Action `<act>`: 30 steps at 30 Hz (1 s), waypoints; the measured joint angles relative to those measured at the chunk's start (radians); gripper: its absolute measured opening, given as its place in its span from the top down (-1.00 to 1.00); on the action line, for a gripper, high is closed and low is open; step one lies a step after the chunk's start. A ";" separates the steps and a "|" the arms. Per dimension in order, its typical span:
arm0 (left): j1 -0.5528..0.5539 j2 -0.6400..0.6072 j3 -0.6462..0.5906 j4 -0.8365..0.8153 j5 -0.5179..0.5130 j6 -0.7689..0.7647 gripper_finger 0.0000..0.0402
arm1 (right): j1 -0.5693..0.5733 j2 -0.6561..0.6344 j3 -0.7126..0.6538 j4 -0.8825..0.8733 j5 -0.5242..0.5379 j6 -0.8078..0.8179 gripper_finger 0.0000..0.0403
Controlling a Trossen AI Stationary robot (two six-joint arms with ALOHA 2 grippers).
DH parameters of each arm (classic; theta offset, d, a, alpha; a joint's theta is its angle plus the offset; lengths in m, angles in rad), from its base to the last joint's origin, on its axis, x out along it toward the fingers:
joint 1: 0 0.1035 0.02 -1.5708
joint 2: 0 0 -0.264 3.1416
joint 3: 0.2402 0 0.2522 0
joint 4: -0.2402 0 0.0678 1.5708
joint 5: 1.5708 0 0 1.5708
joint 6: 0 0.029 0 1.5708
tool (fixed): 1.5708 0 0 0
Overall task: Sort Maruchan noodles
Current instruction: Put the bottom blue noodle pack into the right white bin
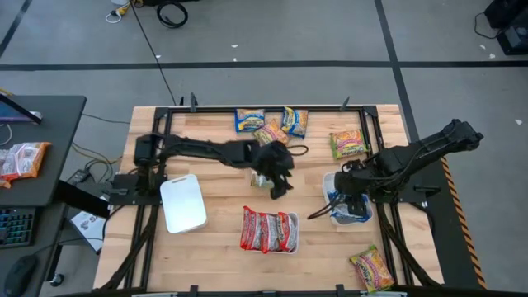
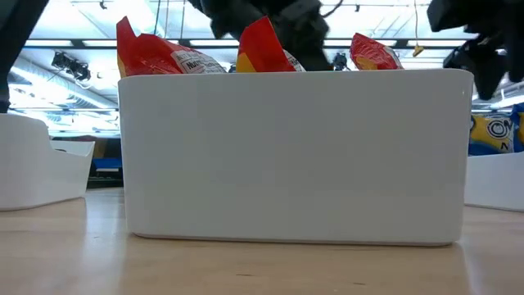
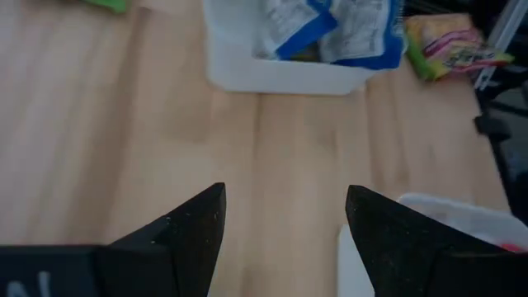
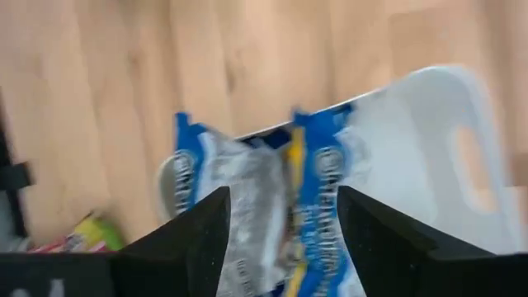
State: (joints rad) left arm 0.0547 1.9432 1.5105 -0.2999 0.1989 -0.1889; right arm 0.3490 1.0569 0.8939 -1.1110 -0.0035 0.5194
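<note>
- Nearest the low camera stood a white tray point(image 2: 295, 156) on the table point(image 1: 223, 239), with red-and-silver packets point(image 2: 151, 56) upright above its rim; it evidently served as the bin for that kind.
- Right gripper point(image 4: 285, 223) hung directly over a second tray point(image 1: 330, 183) at the table's right side, jaws apart, with blue-and-yellow packets point(image 4: 318, 194) standing in the tray beneath it. The fingers were not closed on any packet; judged a release just made.
- Left gripper point(image 3: 285, 219) was near the table's centre, jaws apart and empty over bare wood.
- A third tray point(image 1: 183, 204) lay at the left with nothing seen in it, presumably reserved for the yellow-orange-green kind.
- Unsorted noodles remained: mixed packets point(image 1: 272, 124) at the far edge, one yellow-orange-green packet point(image 1: 350, 143) beside the right arm, another point(image 1: 373, 269) at the near right corner.
</note>
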 joint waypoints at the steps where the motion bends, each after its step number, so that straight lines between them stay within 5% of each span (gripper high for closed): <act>1: -0.012 0.019 0.000 0.039 0.004 -0.019 -0.26 | 0.000 0.000 0.004 -0.007 0.025 0.000 -0.12; 7: -0.071 0.139 0.001 0.317 0.006 -0.073 -0.26 | -0.044 0.018 -0.020 -0.015 0.169 0.155 -0.02; 11: -0.095 0.214 0.000 0.452 0.011 -0.144 -0.26 | -0.111 0.046 -0.051 -0.012 0.149 0.335 0.11; 20: -0.119 0.301 0.000 0.711 0.004 -0.124 -0.26 | -0.217 0.041 -0.163 0.109 0.150 0.882 0.73; 23: -0.117 0.317 0.002 0.735 -0.001 -0.113 -0.26 | -0.238 0.042 -0.205 0.222 0.152 0.937 0.95; 30: -0.114 0.370 0.003 0.778 -0.023 -0.111 -0.26 | -0.269 0.058 -0.313 0.294 0.107 0.959 0.95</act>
State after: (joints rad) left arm -0.0595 2.3134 1.5139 0.4782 0.1761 -0.2996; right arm 0.0805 1.1145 0.5813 -0.8165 0.1036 1.4782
